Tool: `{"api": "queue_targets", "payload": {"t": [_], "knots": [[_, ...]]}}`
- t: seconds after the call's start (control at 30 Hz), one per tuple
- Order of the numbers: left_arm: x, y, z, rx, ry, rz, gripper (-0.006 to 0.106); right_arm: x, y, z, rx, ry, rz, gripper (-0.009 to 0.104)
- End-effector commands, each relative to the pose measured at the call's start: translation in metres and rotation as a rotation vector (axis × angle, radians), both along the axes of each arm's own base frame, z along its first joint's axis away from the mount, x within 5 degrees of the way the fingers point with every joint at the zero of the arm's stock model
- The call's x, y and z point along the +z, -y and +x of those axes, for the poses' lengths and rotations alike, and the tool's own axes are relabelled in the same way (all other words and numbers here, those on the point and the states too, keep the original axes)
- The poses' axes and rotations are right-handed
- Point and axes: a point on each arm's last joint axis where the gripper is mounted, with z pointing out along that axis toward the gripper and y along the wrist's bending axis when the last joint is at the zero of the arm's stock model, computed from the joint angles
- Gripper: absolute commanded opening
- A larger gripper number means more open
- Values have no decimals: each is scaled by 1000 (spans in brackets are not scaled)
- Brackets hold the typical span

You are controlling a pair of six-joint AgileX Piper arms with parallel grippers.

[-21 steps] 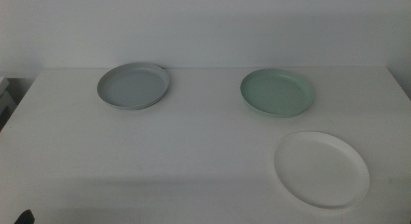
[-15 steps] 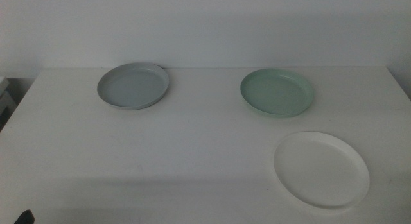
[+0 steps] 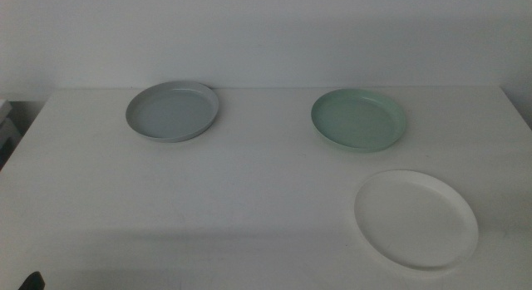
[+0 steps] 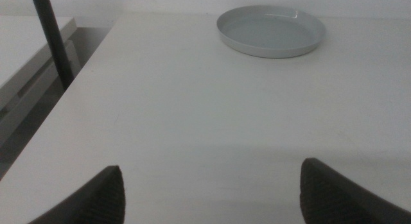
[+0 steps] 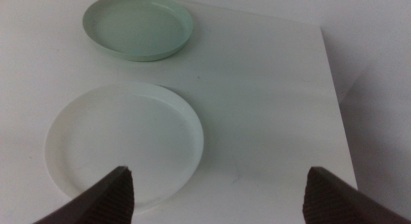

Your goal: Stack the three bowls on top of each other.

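Three bowls lie apart on the white table (image 3: 249,182). The light grey bowl (image 3: 172,110) is at the back left, the mint green bowl (image 3: 358,119) at the back right, and the white bowl (image 3: 416,218) at the front right. My left gripper (image 4: 212,169) hovers open over the table's front left, well short of the grey bowl (image 4: 270,31); only a dark tip of it (image 3: 32,282) shows in the middle view. My right gripper (image 5: 219,171) is open in front of the white bowl (image 5: 122,142), with the green bowl (image 5: 138,25) beyond.
A dark pole (image 4: 51,41) stands beside the table's left edge, next to a lower white surface (image 4: 26,57). The table's right edge (image 5: 334,102) runs close to the white and green bowls.
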Motion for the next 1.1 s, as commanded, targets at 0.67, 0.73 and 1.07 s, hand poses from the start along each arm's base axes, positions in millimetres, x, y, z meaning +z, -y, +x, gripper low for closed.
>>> {"api": "queue_targets", "payload": {"t": [0.67,0.73,1.07], "knots": [[6,0,1,1,84,-9,89,22,-3,151,-156,-446,276,96],[6,0,1,1,84,-9,89,9,-3,163,-164,-490,273,96],[6,0,1,1,84,-9,89,-49,-1,208,-196,-618,265,96]]}}
